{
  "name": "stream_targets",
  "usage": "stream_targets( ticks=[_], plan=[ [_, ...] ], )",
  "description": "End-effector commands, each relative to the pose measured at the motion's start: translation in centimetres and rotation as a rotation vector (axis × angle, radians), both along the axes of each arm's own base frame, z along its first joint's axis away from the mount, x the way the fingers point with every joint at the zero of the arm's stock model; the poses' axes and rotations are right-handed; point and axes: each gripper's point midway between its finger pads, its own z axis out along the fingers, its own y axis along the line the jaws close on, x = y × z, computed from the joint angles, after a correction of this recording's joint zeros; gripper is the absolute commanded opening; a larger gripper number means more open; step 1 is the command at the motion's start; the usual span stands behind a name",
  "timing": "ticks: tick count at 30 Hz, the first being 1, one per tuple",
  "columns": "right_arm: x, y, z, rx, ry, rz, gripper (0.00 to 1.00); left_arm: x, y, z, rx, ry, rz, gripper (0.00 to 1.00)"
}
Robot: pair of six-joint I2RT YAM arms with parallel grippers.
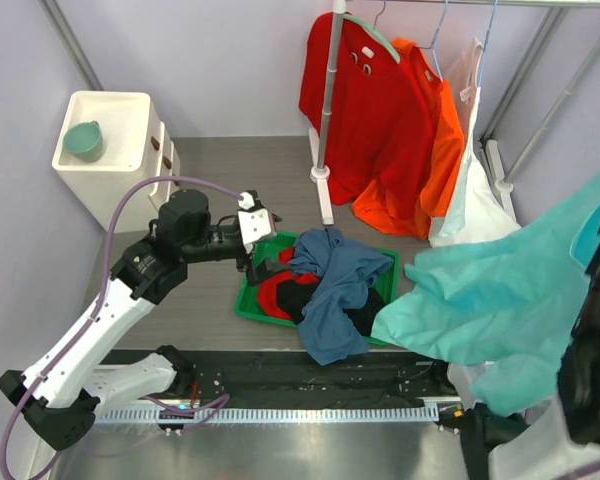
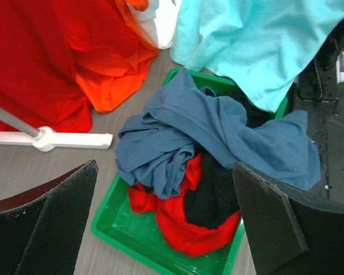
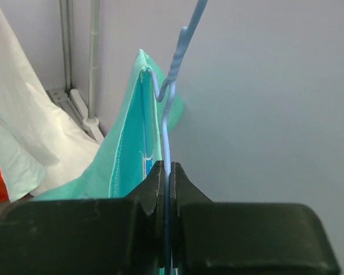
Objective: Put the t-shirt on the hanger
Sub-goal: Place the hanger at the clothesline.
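Down low, a green plastic tray (image 2: 132,232) holds a crumpled slate-blue garment (image 2: 218,132) over red and black clothes (image 2: 189,235). The left gripper (image 2: 166,220) has its jaws spread; the right gripper (image 3: 167,177) pinches the thin pale-blue wire hanger (image 3: 166,129) beside the aqua cotton t-shirt (image 3: 126,163).

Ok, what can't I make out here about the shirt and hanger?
- The hanger's lower part: right wrist view, hidden below the right gripper, shut on the wire below its neck.
- Whether the hanger is inside the t-shirt: top view, cut off by the right edge and the right arm.
- Clothes under the blue garment in the green tray: left wrist view, covered.
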Motion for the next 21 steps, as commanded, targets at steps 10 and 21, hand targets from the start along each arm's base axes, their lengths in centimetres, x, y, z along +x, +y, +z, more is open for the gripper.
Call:
stream_targets(
  ticks=[10,21],
  plan=[
    [19.7,-2.3,8.1,-0.229,-0.047,0.159,0.01,-1.5,-0.8,1.2,-0.068,0.097,-0.052,1.00],
    [32.4,-5.6,10.1,-0.250,-0.164,0.425,0.01,-2.1,-0.6,0.9,-0.091,0.110,-0.051,1.00]
  ],
)
